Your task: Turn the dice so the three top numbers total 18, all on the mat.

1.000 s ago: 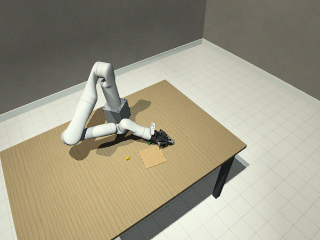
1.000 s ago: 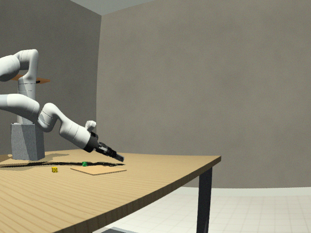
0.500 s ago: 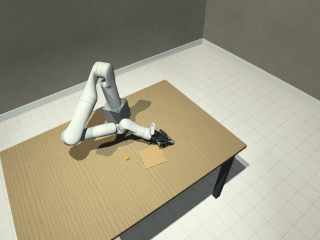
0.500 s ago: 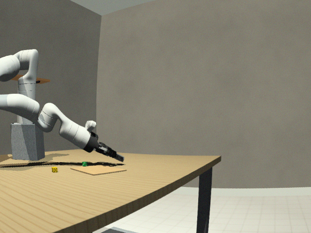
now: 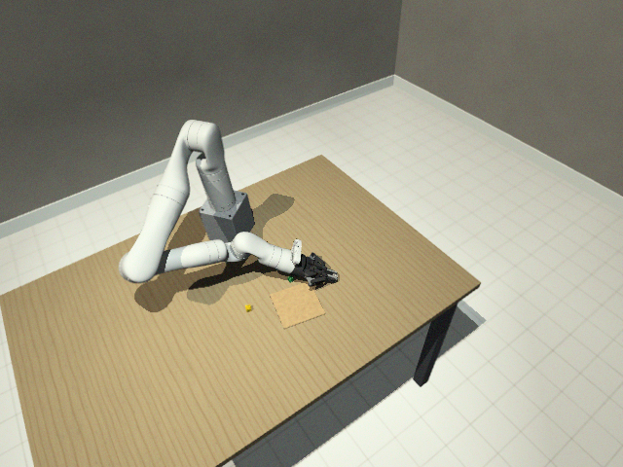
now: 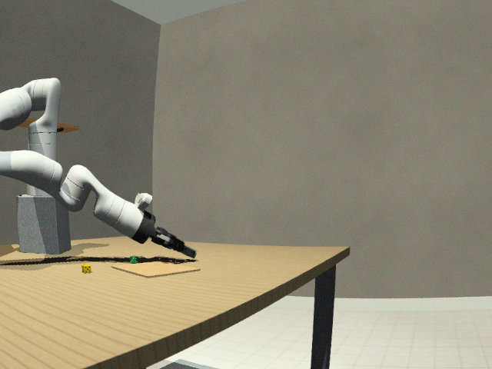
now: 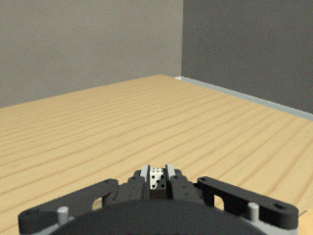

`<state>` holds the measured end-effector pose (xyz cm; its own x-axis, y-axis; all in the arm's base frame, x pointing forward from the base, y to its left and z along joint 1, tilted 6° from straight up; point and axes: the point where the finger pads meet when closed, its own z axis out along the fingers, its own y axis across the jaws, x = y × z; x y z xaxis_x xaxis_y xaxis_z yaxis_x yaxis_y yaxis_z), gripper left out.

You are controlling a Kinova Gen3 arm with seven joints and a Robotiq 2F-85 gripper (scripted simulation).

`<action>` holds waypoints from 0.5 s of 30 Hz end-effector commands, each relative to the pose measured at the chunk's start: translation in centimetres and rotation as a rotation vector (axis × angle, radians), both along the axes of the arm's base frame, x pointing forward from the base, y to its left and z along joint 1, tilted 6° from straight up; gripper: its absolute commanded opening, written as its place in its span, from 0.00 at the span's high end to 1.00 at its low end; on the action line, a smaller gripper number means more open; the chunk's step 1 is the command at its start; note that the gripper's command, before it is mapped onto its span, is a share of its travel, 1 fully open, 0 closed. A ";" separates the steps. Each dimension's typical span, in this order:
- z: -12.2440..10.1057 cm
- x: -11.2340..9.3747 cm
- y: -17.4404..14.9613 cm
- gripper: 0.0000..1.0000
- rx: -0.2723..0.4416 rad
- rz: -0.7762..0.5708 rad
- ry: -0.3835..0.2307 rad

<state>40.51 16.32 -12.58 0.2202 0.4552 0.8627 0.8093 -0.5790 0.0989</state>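
My gripper (image 7: 157, 174) is shut on a white die (image 7: 156, 178) with black pips, clear in the wrist view between the fingertips. In the top view the gripper (image 5: 329, 276) hangs low just past the far edge of the tan mat (image 5: 297, 306). In the exterior view the gripper (image 6: 190, 251) points down at a slant, a little above the mat (image 6: 155, 268). A green die (image 5: 290, 278) lies on the table under the wrist, by the mat's far edge; it also shows in the exterior view (image 6: 133, 259). A yellow die (image 5: 247, 307) lies on the table left of the mat, also seen in the exterior view (image 6: 86, 268).
The robot's grey base block (image 5: 226, 217) stands at the back of the wooden table. The table's right edge (image 5: 472, 289) lies well beyond the mat.
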 end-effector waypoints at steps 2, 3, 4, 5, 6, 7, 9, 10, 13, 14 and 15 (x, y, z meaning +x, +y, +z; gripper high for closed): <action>-0.3 0.0 0.0 0.89 0.001 -0.002 0.001; -0.3 0.0 0.0 0.89 0.001 -0.002 0.001; -0.4 0.0 0.0 0.89 0.001 -0.002 0.001; -0.4 0.1 0.0 0.89 0.001 -0.002 0.001; -0.5 0.1 0.0 0.89 0.001 -0.002 0.001; -0.5 0.1 0.0 0.89 0.001 -0.002 0.001; -0.5 0.1 0.0 0.89 0.001 -0.002 0.001; -0.6 0.1 0.0 0.89 0.001 -0.002 0.001; -0.6 0.1 -0.1 0.89 0.001 -0.002 0.001; -0.6 0.1 -0.1 0.89 0.001 -0.002 0.001; -0.6 0.1 -0.1 0.89 0.001 -0.002 0.001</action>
<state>40.56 16.25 -13.26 0.2219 0.4543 0.8628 0.8085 -0.5804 0.0977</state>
